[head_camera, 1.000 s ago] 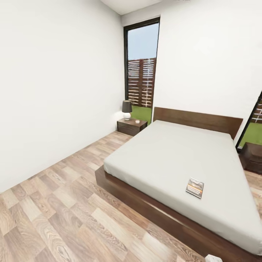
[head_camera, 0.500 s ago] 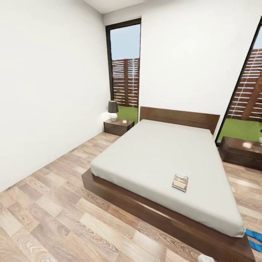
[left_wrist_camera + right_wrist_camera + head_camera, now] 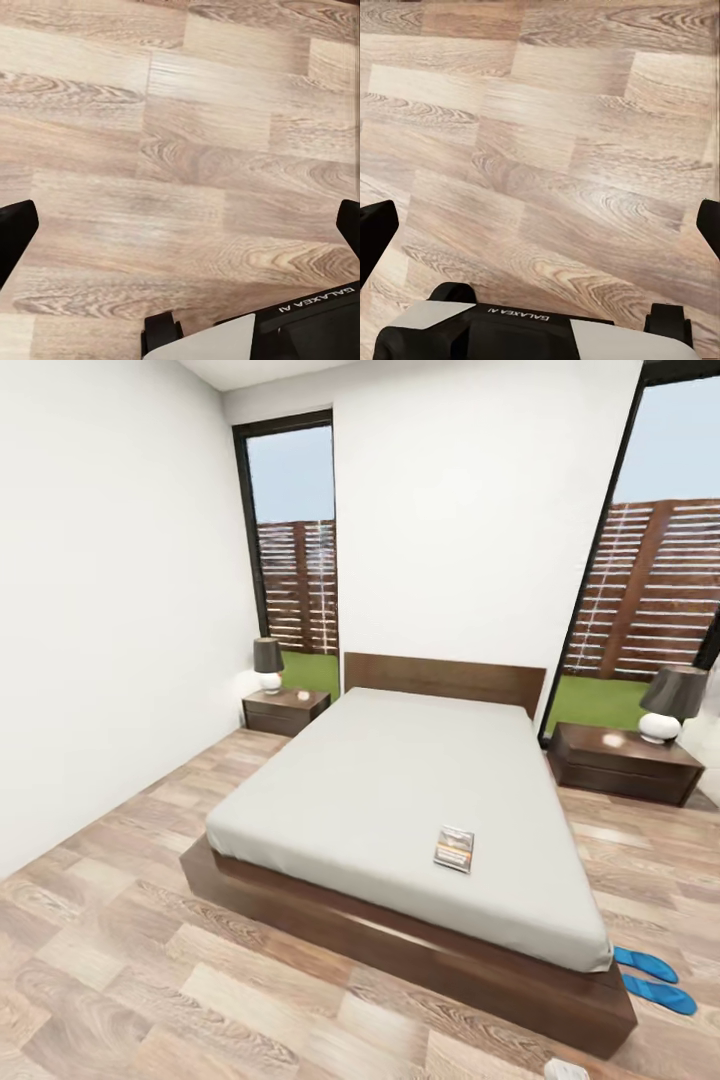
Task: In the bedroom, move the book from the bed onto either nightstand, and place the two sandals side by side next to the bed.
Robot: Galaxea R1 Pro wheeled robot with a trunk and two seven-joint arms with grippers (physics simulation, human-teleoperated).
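The bed [image 3: 380, 790] with its grey mattress and dark wooden frame stands in the middle of the bedroom in the head view. The book [image 3: 454, 849] lies flat on the mattress near the foot end, towards the right side. The two sandals [image 3: 650, 978], bright blue, lie close together on the floor by the bed's near right corner. One nightstand [image 3: 285, 710] stands left of the headboard, the other nightstand [image 3: 625, 762] right of it. My left gripper [image 3: 180, 225] and right gripper [image 3: 540, 229] hang open over bare wood floor, nothing between their fingers.
Each nightstand carries a lamp [image 3: 267, 663] with a dark shade; the right lamp [image 3: 668, 703] sits at its cabinet's far end. Tall dark-framed windows [image 3: 295, 550] flank the headboard. A white wall runs along the left. Wood floor lies left of and before the bed.
The camera has swung right, so the bed sits further left in the picture. The right nightstand with its lamp and both sandals have come fully into view. The book lies where it was.
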